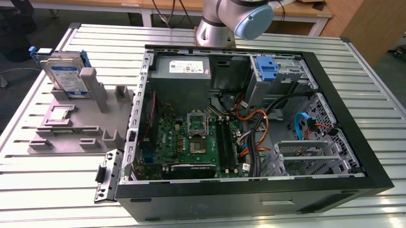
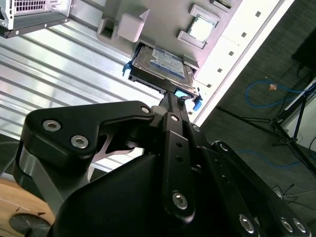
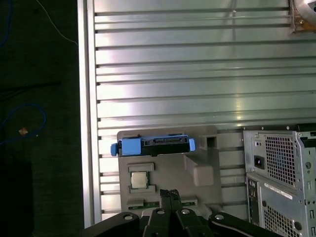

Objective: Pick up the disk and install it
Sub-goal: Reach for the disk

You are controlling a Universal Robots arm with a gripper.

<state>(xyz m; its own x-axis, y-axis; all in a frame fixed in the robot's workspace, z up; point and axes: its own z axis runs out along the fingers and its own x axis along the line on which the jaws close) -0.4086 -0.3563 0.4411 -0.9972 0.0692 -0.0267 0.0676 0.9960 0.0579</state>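
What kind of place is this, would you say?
Most likely a robotics lab or test bench: a robot arm stands at a ribbed metal table, with an open computer case on it and a grey holder keeping a disk upright.

Shows in the exterior view a grey upright link of the arm (image 1: pixel 212 26) with a pale blue joint cap (image 1: pixel 254 21) above it. Holds the gripper (image 3: pixel 170 191) in the air, touching nothing. Presses the two black fingers (image 2: pixel 171 111) flat together in both wrist views, clamping nothing. Spreads the black linkage bars (image 2: pixel 98 128) wide behind them.
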